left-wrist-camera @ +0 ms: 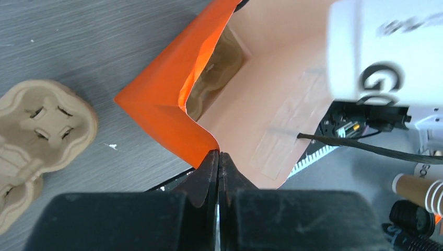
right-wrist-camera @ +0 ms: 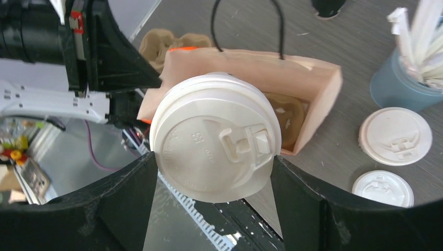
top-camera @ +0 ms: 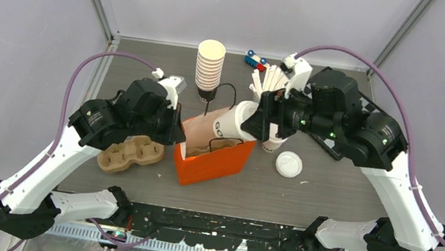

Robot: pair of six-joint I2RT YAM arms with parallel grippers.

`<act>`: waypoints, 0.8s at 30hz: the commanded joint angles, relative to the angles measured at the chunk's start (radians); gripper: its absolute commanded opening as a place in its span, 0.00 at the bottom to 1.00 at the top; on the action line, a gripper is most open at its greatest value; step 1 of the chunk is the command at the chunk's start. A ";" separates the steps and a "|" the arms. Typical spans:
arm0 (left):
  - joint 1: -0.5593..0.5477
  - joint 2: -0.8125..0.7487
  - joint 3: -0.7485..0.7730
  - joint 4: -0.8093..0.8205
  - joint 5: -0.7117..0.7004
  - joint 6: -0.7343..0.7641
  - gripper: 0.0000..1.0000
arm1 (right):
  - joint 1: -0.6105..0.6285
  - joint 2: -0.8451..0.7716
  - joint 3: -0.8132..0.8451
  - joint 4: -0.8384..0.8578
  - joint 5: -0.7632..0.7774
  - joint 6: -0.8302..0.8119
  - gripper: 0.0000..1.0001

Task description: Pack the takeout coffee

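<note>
The right tool [right-wrist-camera: 213, 163] had its jaws spread wide around a lidded coffee cup [right-wrist-camera: 214, 138], with one finger pressed to each side of the cup just under the lid. The cup lay tilted far over in that grip. Its white sip lid faced back toward the wrist and its base pointed away, above the top of the orange bag [top-camera: 214, 158]. Beyond the cup, inside the bag, a brown pulp tray [right-wrist-camera: 288, 117] sat low down. To one side of this tool, on the desk [top-camera: 331, 190], the second lidded cup [right-wrist-camera: 394, 136] stood upright, well apart from the held one. A loose white lid [right-wrist-camera: 383, 188] lay flat just beside it, and a light-blue cup of white sticks [right-wrist-camera: 402, 86] stood near it on the other side.

The left tool [left-wrist-camera: 218, 157] was closed tight, its two fingertips pinching the rim of the orange bag at a corner fold. The bag's pale inner wall spread out ahead of it. The held cup hung just past that rim, across the bag's mouth from this tool. Off to the tool's other side a cardboard cup carrier [left-wrist-camera: 36, 136] lay flat on the desk, near the bag but apart from it. Farther out, past the bag, a tall stack of lidless cream cups [top-camera: 209, 63] stood upright, with a small blue and red toy [top-camera: 256, 60] beyond it.
</note>
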 commanded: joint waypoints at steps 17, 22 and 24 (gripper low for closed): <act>0.024 -0.062 -0.006 -0.004 0.001 0.123 0.02 | 0.322 0.250 0.159 -0.160 0.121 -0.190 0.75; 0.025 -0.084 -0.014 0.012 0.012 0.099 0.11 | 0.376 0.246 0.195 -0.183 0.125 -0.154 0.75; 0.025 -0.091 -0.024 0.020 0.017 0.107 0.13 | 0.389 0.241 0.208 -0.188 0.122 -0.136 0.75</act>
